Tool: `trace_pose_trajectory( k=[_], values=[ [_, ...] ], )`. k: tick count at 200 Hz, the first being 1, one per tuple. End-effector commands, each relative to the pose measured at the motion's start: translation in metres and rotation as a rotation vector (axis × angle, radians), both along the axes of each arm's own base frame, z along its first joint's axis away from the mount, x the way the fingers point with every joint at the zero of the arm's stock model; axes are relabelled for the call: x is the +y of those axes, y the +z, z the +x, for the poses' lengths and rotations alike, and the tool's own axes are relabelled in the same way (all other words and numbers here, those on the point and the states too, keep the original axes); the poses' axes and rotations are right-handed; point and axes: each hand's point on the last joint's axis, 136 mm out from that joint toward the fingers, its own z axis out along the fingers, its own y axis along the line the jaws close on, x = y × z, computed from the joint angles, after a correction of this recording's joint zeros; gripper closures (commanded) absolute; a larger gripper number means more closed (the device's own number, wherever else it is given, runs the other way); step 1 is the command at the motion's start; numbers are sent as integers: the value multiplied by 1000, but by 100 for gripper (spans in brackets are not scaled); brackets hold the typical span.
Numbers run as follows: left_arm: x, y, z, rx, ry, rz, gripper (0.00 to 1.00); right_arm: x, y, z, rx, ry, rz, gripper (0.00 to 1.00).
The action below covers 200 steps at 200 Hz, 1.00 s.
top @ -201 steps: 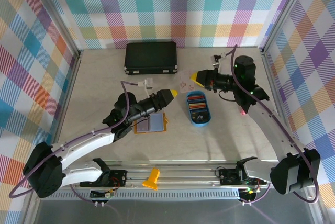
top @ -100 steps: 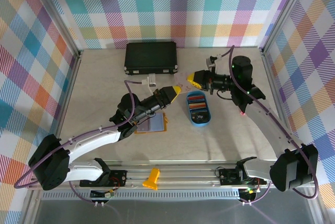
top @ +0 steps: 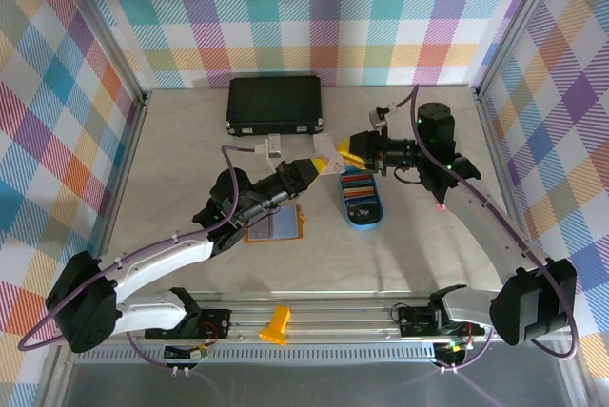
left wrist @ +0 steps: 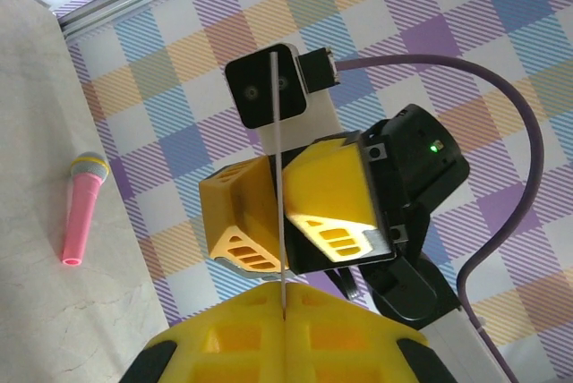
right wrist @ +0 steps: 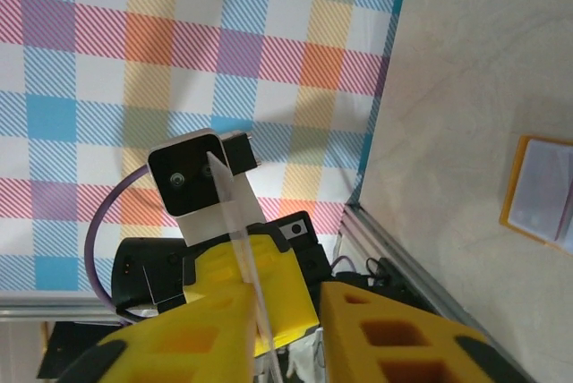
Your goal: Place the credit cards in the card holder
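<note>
**As the left gripper (top: pixel 319 167) meets the right gripper (top: pixel 350 145), one credit card (left wrist: pixel 278 177) bridges them**

A second ago the two tips hung apart above the table (top: pixel 190 160). Now they face each other just beyond the blue tray (top: pixel 363 221). The left jaws, wide before, are clamped on the pale card's end. The right jaws, tight earlier, have slackened to a narrow gap, with the card lying against one finger. The card holder (top: pixel 274 225) lies open and unmoved near the tray.
</note>
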Motion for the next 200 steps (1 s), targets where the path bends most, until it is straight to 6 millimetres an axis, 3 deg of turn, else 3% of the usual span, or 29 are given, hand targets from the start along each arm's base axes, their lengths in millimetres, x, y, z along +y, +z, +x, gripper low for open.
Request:
trace_pose_trajectory(
  k=[1, 43, 105, 115, 123, 135, 146, 174, 200],
  values=[
    [0, 12, -6, -33, -8, -4, 100, 2, 1, -6, -22, 51, 11, 79],
    [-4, 8, -5, 0, -27, 10, 100, 4, 0, -12, -40, 102, 42, 81],
    [-1, 2, -5, 38, -28, 26, 100, 6, -6, -18, -51, 152, 53, 95],
    [3, 1, -4, 52, -21, 30, 84, 6, -7, -18, -55, 152, 50, 99],
    [9, -3, -2, 67, -9, 43, 62, 5, -11, -17, -49, 145, 40, 100],
    [23, -10, -1, 91, 21, 82, 42, 5, -19, -13, -34, 120, 15, 100],
    [41, -18, -1, 107, 66, 145, 33, 4, -27, -8, -12, 90, -5, 100],
    [103, -64, -2, 226, 178, 350, 24, 12, -47, 0, 1, 12, -17, 100],
    [145, -119, -5, 384, 186, 378, 25, 39, -82, -5, -43, -49, -186, 100]
  ],
)
